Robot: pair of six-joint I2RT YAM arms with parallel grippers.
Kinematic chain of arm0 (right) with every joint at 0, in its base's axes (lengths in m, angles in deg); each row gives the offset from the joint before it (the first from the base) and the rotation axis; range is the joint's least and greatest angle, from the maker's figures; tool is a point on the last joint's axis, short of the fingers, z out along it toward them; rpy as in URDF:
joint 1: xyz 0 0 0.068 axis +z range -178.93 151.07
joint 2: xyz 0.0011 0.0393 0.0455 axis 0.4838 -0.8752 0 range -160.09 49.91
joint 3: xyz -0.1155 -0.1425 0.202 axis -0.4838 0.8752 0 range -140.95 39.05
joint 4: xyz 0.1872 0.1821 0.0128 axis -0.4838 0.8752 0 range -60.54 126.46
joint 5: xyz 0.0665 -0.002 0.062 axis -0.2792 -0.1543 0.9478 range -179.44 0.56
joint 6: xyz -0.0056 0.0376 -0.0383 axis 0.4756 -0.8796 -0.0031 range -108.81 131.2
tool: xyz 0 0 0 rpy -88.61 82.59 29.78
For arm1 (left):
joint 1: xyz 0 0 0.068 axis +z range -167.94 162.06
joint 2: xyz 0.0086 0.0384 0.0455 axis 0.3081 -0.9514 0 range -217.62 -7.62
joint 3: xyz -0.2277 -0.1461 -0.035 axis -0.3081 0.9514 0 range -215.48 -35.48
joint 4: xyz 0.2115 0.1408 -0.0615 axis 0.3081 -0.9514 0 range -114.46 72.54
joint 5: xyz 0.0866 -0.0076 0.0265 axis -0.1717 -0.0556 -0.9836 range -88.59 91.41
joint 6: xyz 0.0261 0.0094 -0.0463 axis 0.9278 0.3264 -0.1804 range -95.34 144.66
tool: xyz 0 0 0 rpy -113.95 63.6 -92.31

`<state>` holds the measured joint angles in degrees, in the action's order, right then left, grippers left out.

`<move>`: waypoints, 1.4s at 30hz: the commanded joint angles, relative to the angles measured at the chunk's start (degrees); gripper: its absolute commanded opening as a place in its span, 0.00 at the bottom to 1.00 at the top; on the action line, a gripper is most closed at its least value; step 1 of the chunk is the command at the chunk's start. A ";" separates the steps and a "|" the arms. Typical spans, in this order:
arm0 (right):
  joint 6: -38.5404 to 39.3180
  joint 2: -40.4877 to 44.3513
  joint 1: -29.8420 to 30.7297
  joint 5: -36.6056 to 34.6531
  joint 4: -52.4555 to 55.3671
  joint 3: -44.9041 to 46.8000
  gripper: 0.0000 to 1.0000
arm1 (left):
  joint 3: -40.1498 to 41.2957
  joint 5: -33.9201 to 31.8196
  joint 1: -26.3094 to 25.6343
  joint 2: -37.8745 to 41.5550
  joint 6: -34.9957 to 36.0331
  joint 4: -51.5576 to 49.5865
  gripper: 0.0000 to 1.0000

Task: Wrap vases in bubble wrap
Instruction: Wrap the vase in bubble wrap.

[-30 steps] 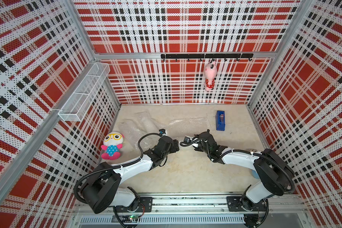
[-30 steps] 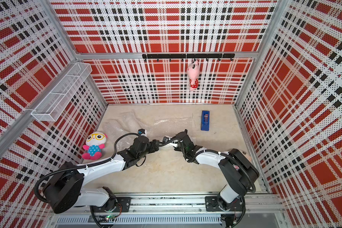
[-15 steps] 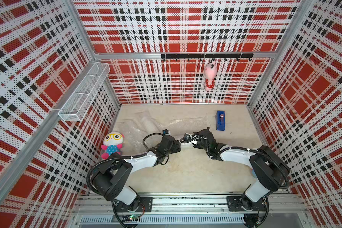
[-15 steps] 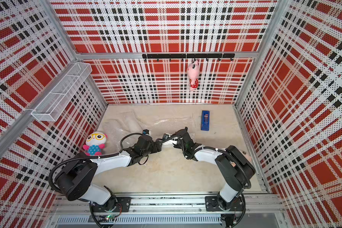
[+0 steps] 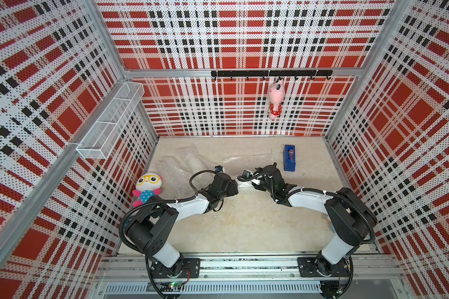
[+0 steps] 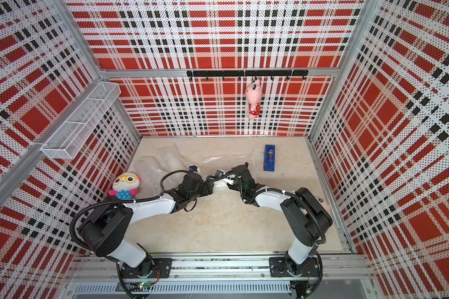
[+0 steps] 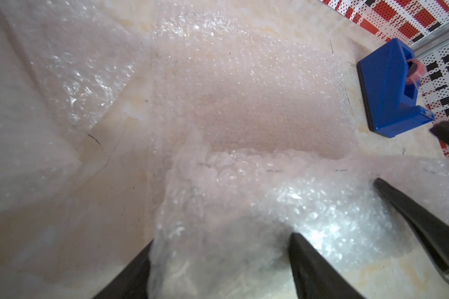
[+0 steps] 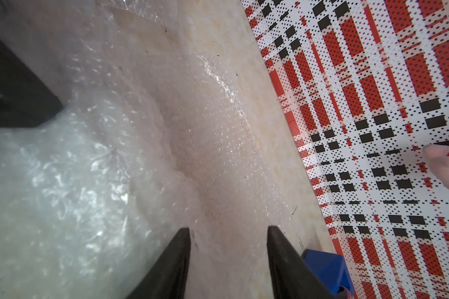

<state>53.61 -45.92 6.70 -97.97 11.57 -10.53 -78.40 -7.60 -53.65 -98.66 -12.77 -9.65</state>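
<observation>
Bubble wrap [image 7: 231, 196] bunches inside left end effector [image 7: 222, 239], grip unclear.

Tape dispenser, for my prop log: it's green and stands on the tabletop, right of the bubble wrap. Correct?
No, the tape dispenser is blue, not green, as both top views show. It does stand on the tabletop, right of the bubble wrap.
</observation>
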 commanded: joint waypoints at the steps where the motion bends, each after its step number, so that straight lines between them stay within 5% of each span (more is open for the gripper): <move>1: 0.75 4.67 -1.26 2.28 3.11 0.35 0.62 | 0.19 -1.02 0.46 -1.50 0.78 -2.17 0.76; 10: 7.59 15.14 -2.85 16.08 6.78 5.59 0.92 | 1.34 -1.44 0.81 -0.66 0.82 -1.62 0.76; 16: 12.46 10.03 -2.94 21.98 16.80 1.98 0.94 | 1.43 -1.33 1.25 -0.93 0.97 -1.32 0.76; 42: 16.98 -7.53 -4.76 18.15 23.71 -7.36 0.96 | 0.07 -0.26 4.02 -2.19 2.14 -0.43 0.75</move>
<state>69.15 -51.29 2.44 -80.34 32.34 -17.76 -77.96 -7.80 -50.59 -99.17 -12.12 -8.27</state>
